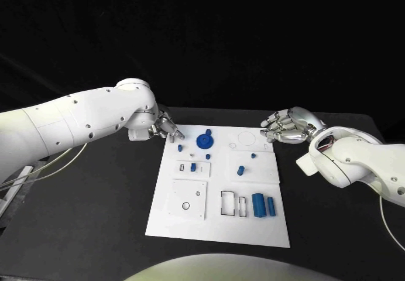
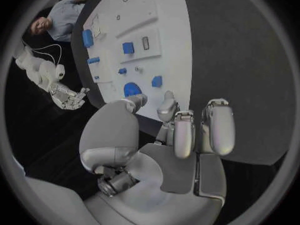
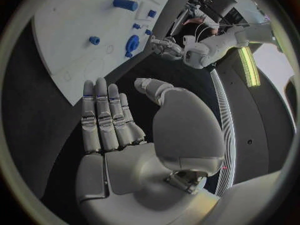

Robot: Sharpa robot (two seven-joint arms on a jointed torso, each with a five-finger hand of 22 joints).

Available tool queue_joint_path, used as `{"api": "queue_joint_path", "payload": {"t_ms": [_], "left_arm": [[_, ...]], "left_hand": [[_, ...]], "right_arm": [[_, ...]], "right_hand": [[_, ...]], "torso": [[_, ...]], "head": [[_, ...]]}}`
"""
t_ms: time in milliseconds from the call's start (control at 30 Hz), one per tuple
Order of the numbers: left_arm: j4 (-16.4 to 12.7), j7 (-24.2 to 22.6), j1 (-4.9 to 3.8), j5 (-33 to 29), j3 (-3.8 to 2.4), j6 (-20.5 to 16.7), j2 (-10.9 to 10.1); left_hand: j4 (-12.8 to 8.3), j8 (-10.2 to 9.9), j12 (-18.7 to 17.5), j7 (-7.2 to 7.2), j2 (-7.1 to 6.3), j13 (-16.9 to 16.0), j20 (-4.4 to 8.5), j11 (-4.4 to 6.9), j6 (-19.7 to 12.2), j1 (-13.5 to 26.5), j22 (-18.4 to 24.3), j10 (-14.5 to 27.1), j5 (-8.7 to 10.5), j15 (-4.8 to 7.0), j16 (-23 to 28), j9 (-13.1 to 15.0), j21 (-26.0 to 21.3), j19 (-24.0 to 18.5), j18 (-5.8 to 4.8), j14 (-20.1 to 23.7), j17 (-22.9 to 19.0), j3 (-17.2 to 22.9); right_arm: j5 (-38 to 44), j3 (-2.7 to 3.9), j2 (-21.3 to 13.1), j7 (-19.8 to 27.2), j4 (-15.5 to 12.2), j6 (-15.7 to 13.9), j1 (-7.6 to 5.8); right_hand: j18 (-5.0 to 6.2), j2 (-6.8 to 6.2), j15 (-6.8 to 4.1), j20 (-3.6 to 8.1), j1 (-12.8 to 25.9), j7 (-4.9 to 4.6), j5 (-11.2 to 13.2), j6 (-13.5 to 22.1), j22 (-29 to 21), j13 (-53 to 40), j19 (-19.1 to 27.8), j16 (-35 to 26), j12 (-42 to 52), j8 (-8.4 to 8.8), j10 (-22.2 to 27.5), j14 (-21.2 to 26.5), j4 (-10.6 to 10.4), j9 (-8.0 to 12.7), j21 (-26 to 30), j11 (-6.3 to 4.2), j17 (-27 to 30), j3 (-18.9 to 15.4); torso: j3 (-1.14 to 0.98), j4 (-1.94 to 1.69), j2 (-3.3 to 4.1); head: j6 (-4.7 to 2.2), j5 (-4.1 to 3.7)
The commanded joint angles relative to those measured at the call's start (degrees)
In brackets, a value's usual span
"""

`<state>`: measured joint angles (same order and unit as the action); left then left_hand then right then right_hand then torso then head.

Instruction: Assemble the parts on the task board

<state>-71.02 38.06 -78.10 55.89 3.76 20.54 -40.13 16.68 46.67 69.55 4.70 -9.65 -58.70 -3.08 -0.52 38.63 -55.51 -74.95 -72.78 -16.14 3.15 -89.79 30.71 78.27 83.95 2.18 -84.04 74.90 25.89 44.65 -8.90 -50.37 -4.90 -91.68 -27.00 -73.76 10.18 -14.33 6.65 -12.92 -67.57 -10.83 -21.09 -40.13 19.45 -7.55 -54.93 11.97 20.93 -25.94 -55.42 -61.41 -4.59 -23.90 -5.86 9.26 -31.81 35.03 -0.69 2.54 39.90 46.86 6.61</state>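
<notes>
Hands (image 1: 158,127) (image 1: 287,126) flank the task board (image 1: 218,222), both holding nothing.

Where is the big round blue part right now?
In the head view, the round blue part sits at the white task board's far edge, just right of the left hand.

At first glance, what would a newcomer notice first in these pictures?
The white task board in the middle of the black table stands out, with small blue parts on it: a round blue part near its far edge and two blue cylinders near its front right. The left hand is at the board's far left corner, the right hand at its far right corner; both hold nothing.
</notes>
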Motion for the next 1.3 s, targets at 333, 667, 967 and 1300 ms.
{"api": "queue_joint_path", "payload": {"t_ms": [333,667,967,1300], "left_arm": [[1.3,0.0,0.52,-1.5,0.51,4.2,1.4],[1.7,0.2,1.22,-1.7,0.56,4.6,2.0],[1.7,-0.3,1.50,-2.0,0.56,2.8,2.2],[1.5,-0.9,1.54,-2.6,0.54,1.5,2.2]], "left_hand": [[0.0,-0.8,-0.6,0.31,0.39,0.5,-0.34,-0.01,-0.3,-0.6,-11.6,0.7,0.53,-0.32,-0.2,-0.3,-0.8,0.6,0.39,-6.0,15.1,-1.2],[-0.3,-0.9,-0.4,0.38,2.15,0.4,-0.50,-0.09,0.0,-2.9,-11.6,0.8,-1.45,-0.44,-0.2,-0.6,-0.9,0.5,0.40,-6.0,15.1,-1.9],[-0.6,-0.4,0.0,0.05,4.65,0.4,-0.42,0.18,0.6,-7.6,-11.6,0.9,-0.15,-0.27,-0.2,-0.7,-0.9,0.6,0.41,-6.0,15.1,-0.7],[-0.8,-0.2,0.2,-0.09,5.23,0.3,-0.32,0.31,0.7,-9.3,-11.6,0.7,1.94,-0.16,-0.2,-0.7,-0.9,0.6,0.41,-6.0,15.1,0.5]], "right_arm": [[-0.4,0.00,0.2,0.7,0.0,0.5,0.04],[-0.6,0.00,0.3,0.7,0.0,0.9,0.04],[-0.7,0.00,0.3,0.7,0.0,1.2,0.04],[-0.7,0.00,0.3,0.0,0.1,2.1,0.04]], "right_hand": [[0.26,0.14,0.01,-0.30,0.2,-2.00,-0.2,0.4,-0.2,0.1,0.1,-0.4,0.1,-0.32,0.5,0.4,0.1,0.1,0.3,0.09,0.1,-0.2],[0.26,0.15,0.02,-0.30,0.2,-2.00,-0.2,0.4,-0.2,0.1,0.1,-0.4,0.1,-0.32,0.5,0.4,0.1,0.1,0.4,0.10,0.1,-0.2],[0.26,0.24,0.04,-0.33,0.2,-2.01,-0.2,0.4,-0.2,0.2,0.1,-0.5,0.2,-0.34,0.5,0.5,0.1,0.1,0.4,0.11,0.1,-0.2],[0.26,0.35,0.07,-0.36,0.2,-2.03,-0.2,0.5,-0.3,0.2,0.1,-0.6,0.2,-0.38,0.5,0.5,0.0,0.1,0.5,0.13,0.1,-0.2]], "torso": [[-0.05,-0.03,-0.05],[-0.04,-0.08,-0.05],[-0.03,-0.08,-0.07],[-0.05,-0.07,-0.07]], "head": [[0.19,0.08],[0.26,0.04],[0.34,0.04],[0.47,0.00]]}}
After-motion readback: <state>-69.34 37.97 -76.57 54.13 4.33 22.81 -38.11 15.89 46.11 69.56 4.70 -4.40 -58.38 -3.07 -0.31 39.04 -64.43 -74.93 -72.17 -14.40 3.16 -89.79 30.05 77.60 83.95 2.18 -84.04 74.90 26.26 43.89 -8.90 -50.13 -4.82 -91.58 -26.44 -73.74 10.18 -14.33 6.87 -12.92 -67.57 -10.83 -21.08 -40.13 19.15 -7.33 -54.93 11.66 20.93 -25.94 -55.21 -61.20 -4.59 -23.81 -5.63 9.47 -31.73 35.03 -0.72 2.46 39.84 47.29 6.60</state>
